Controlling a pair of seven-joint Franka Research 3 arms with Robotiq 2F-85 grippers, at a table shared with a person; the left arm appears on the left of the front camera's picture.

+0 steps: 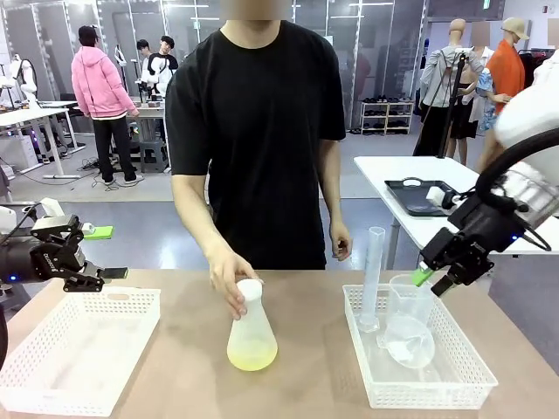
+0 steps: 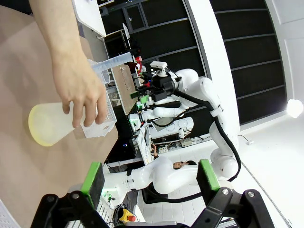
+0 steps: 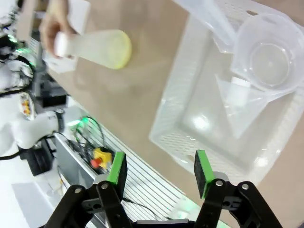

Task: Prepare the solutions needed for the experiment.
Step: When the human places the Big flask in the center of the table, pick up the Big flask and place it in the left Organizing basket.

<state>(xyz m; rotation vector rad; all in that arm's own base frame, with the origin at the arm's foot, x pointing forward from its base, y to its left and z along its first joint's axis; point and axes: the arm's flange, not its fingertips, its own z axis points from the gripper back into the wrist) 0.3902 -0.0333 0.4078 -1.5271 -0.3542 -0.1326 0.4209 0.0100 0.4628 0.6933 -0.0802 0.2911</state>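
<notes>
Left hand (image 2: 150,175) and right hand (image 3: 159,166) are hovering released, empty; the solutions (image 1: 252,353) are sitting in the flask (image 1: 251,325) on the surface (image 1: 306,371) (a person's hand (image 1: 229,278) gripping its neck); a hasty reach risks tipping it.

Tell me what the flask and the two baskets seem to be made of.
The flask is probably plastic: it looks matte and milky-translucent rather than glass-clear, and the yellow liquid tints its base. The left basket and right basket look like white plastic, slightly glossy, with moulded lattice walls.
</notes>
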